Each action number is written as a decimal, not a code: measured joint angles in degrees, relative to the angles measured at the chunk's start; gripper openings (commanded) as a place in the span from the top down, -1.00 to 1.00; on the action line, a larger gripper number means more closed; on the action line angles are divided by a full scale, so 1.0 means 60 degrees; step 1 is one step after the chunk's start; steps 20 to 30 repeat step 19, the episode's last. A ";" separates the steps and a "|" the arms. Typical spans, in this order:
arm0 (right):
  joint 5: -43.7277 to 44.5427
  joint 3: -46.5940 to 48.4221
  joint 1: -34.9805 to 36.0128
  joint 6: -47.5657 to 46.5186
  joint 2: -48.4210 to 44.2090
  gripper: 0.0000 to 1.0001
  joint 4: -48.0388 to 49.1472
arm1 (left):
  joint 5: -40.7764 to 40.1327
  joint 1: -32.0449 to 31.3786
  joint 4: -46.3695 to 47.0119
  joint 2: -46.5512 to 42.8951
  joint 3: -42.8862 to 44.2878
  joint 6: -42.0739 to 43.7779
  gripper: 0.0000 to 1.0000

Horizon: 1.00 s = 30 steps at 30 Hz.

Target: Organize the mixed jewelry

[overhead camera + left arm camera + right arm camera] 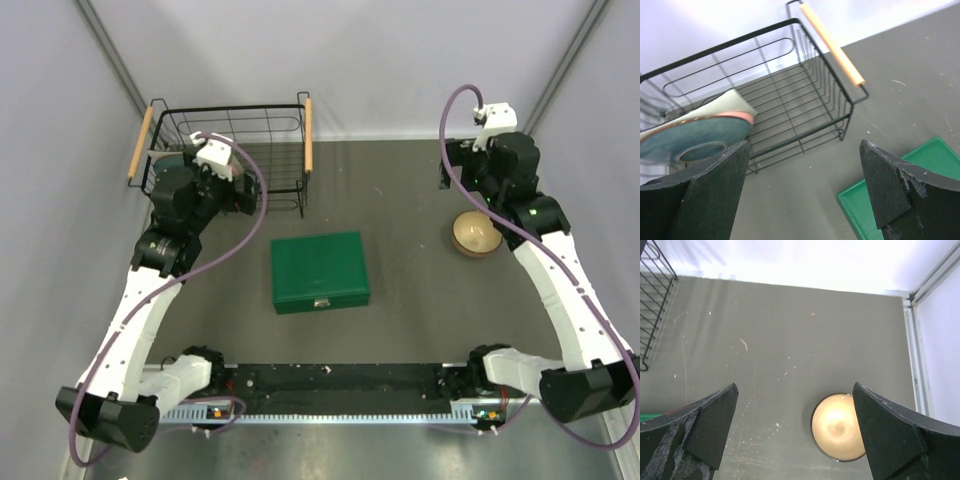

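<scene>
No rings or bracelet hoop show in any view. The green box [320, 270] lies closed mid-table; its corner shows in the left wrist view [925, 175]. The round tan bowl [476, 235] stands at the right. In the right wrist view the bowl [837, 427] is glared out, so I cannot tell what is in it. My left gripper [243, 196] is open and empty, raised beside the wire basket, its jaws wide in its wrist view [804, 150]. My right gripper [446, 172] is open and empty, high behind the bowl, jaws wide [795, 387].
A black wire basket [240, 140] with wooden handles stands at the back left and holds stacked plates [695, 130]. Its front right corner [850, 115] is close to my left gripper. Grey walls close in the table on the left, back and right.
</scene>
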 measured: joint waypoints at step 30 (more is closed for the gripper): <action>0.1038 -0.0630 0.0000 -0.0335 -0.0725 -0.97 0.1020 | -0.0579 0.1239 0.0736 -0.0492 -0.0375 -0.1249 -0.94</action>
